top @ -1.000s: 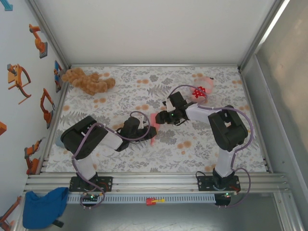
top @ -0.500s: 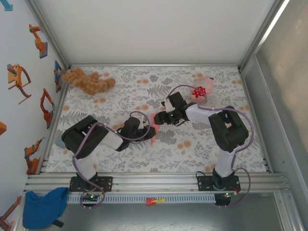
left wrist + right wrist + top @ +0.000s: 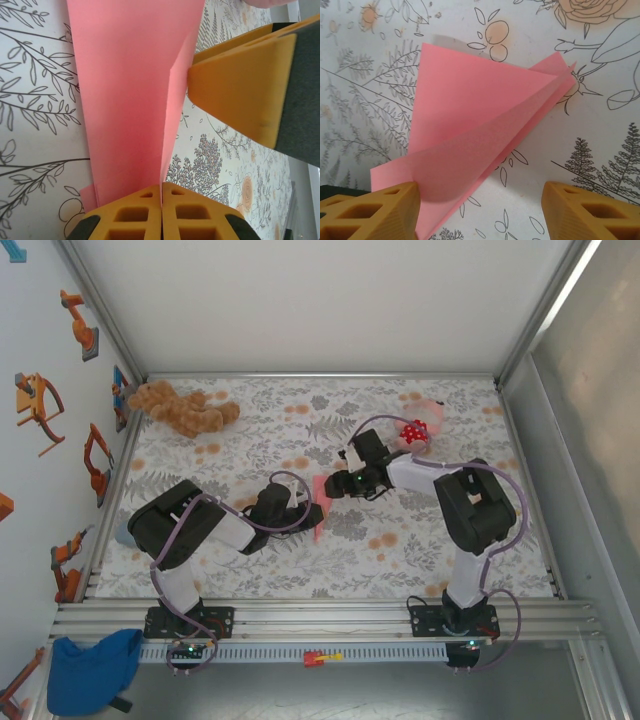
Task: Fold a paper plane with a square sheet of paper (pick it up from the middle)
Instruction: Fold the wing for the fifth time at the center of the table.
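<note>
Far left at the back you have a brown plush toy (image 3: pixel 181 410) lying on the floral table (image 3: pixel 250 570). Left gripper (image 3: pixel 161 192): fingers pressed together, pinching the near edge of the folded pink paper (image 3: pixel 132 90). The paper lies mid-table between both grippers, creased into a pointed shape with its upper flap lifted. Right gripper (image 3: pixel 480 215): jaws spread. Its one finger (image 3: pixel 375 212) touches the paper's edge and the other is well apart. Pink plush toy (image 3: pixel 420 426) sits behind the right arm.
</note>
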Tool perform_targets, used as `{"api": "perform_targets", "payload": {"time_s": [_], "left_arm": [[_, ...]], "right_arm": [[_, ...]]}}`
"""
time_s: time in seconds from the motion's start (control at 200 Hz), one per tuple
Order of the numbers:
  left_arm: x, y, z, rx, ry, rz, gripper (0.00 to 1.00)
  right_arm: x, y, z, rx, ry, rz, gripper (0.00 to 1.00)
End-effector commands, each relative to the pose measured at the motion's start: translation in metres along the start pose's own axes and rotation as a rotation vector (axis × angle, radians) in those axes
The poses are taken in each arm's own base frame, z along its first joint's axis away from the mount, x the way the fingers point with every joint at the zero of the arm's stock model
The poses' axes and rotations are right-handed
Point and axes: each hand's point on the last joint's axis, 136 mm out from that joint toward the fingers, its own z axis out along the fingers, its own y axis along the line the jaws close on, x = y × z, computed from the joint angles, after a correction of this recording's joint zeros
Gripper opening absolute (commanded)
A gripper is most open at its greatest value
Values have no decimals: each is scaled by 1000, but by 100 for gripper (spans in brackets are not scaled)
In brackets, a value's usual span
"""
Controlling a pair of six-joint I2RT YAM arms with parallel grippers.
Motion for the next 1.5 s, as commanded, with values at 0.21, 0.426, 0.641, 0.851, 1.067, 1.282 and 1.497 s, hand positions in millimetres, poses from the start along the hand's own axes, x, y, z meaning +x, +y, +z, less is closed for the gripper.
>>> {"api": "perform_targets", "payload": {"time_s": [0.21, 0.426, 0.641, 0.851, 1.067, 1.282, 1.497], "left_arm": [[10, 15, -4, -61, 38, -33, 11], [5, 5, -15, -60, 15, -40, 20], [12, 10, -27, -128, 7, -53, 27], [18, 12, -36, -181, -5, -53, 32], [9, 1, -40, -179, -26, -13, 35], [2, -5, -43, -215, -42, 56, 39], [2, -8, -36, -260, -11, 132, 41]], "right_arm": [[12, -27, 28, 256, 77, -32, 66], [20, -34, 37, 283, 110, -1, 66], [21, -32, 40, 268, 114, 14, 66], [22, -30, 41, 261, 124, 24, 66], [19, -27, 40, 252, 122, 24, 66], [19, -27, 39, 259, 130, 28, 66], [18, -26, 37, 261, 134, 36, 66]]}}
